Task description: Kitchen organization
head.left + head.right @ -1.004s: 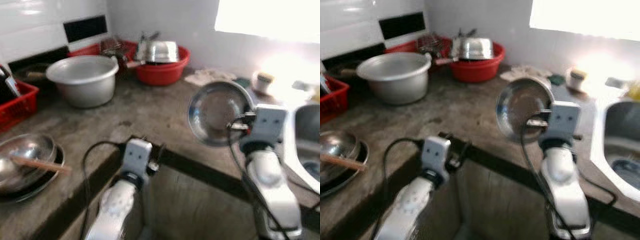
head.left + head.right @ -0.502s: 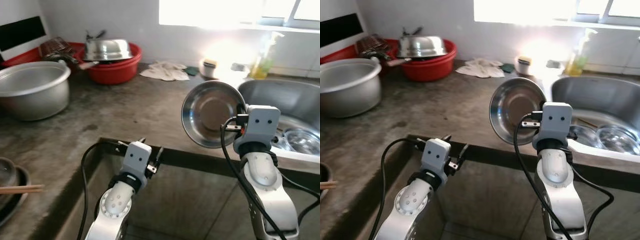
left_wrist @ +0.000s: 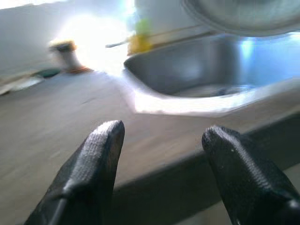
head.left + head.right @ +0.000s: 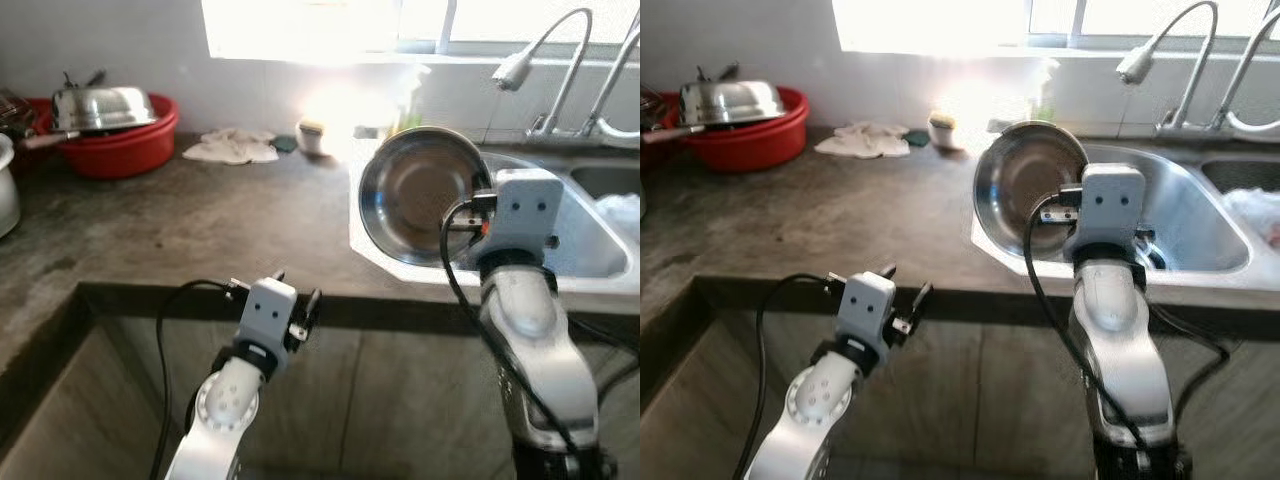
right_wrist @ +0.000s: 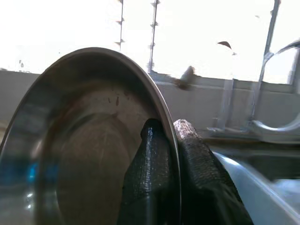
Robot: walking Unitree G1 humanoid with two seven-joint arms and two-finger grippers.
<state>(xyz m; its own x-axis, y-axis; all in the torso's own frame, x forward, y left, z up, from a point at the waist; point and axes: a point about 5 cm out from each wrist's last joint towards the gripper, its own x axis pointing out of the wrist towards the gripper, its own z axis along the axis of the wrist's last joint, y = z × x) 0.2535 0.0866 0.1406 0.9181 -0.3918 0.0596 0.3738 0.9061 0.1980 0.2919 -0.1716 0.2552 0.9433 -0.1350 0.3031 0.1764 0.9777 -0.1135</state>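
The right pincer [image 5: 171,154] is clamped on the rim of a steel bowl [image 4: 420,195], one finger inside and one outside, holding it on edge with its hollow facing back toward the robot. The bowl hangs above the near left corner of the sink [image 4: 590,250], which lies just beyond and to the right of it, so the right arm is plainly the nearer one for a likely set-down there. The left pincer [image 3: 161,161], its fingers apart and holding nothing, hovers low before the edge of the surface [image 4: 180,230]. Farther left, a red basin [image 4: 115,145] holds another steel bowl.
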